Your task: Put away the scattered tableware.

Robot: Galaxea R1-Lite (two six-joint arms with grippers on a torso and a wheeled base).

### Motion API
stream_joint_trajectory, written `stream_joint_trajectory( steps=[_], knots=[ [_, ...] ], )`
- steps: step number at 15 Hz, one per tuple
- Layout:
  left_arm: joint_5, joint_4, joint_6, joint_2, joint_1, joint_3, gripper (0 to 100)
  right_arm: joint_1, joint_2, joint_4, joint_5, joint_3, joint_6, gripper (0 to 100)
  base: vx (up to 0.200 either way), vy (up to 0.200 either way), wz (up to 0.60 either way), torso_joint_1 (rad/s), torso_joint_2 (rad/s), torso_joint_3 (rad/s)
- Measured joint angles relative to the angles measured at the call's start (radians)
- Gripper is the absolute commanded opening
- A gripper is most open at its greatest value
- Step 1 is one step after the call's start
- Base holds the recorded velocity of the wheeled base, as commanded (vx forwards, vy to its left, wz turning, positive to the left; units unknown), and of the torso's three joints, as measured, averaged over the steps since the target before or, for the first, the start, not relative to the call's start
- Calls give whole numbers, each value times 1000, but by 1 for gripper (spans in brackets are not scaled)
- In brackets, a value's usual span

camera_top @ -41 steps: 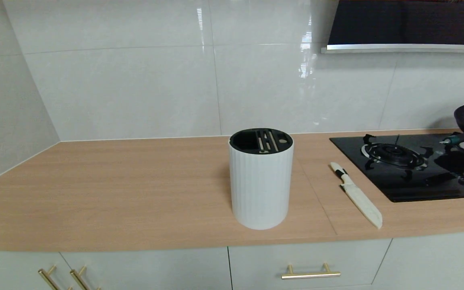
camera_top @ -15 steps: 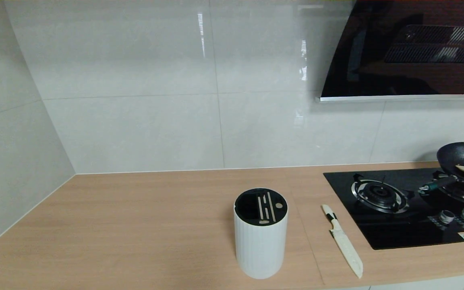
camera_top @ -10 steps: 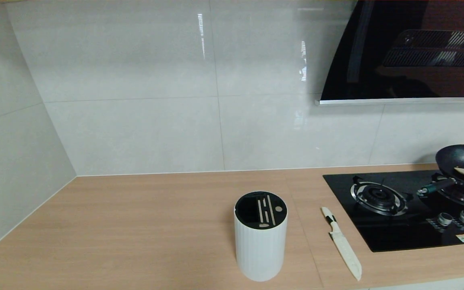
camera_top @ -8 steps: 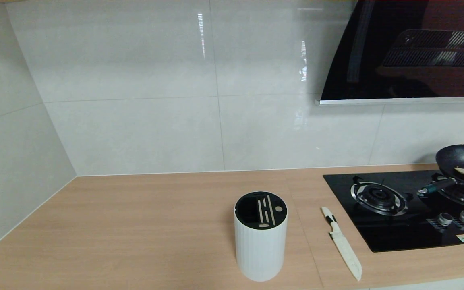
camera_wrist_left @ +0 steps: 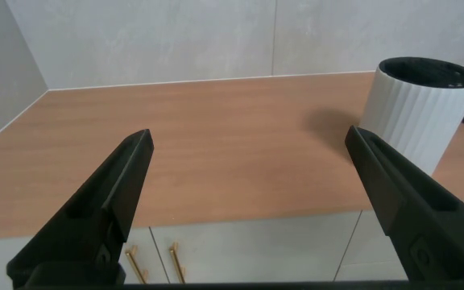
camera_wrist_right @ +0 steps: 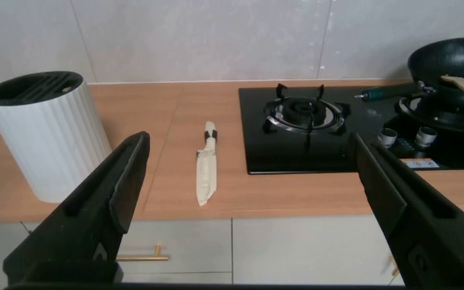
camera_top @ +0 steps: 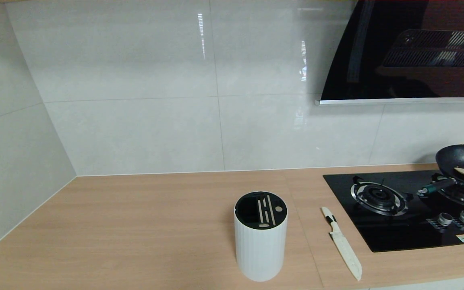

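Note:
A white ribbed knife holder (camera_top: 261, 241) with a black slotted top stands upright near the front of the wooden counter (camera_top: 143, 225). To its right a white-bladed knife (camera_top: 341, 243) lies flat on the counter, handle toward the wall. My left gripper (camera_wrist_left: 248, 137) is open and holds nothing; it sits in front of the counter edge, with the holder (camera_wrist_left: 417, 105) off to one side. My right gripper (camera_wrist_right: 250, 143) is also open and holds nothing, facing the knife (camera_wrist_right: 206, 165) with the holder (camera_wrist_right: 47, 137) beside it.
A black gas hob (camera_top: 401, 209) sits right of the knife, with a dark pan (camera_top: 463, 159) holding a wooden spatula on its far burner. A range hood (camera_top: 409, 52) hangs above. White tiles back the counter. Cabinet fronts with gold handles (camera_wrist_right: 139, 256) lie below the edge.
The head camera lifted its aim between the oldest frame and one second ago, so the whole picture shifted down. The holder, knife and pan have not moved.

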Motion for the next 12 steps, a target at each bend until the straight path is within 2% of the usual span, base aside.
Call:
stream_joint_trajectory(
  steps=[6,9,12],
  knots=[
    [0,0,0,0,0,0,100,0,0,0,0,0,0,100,0,0,0,0,0,0],
    [0,0,0,0,0,0,100,0,0,0,0,0,0,100,0,0,0,-119,246,126],
    [0,0,0,0,0,0,100,0,0,0,-1,0,0,100,0,0,0,-24,72,31]
  ],
)
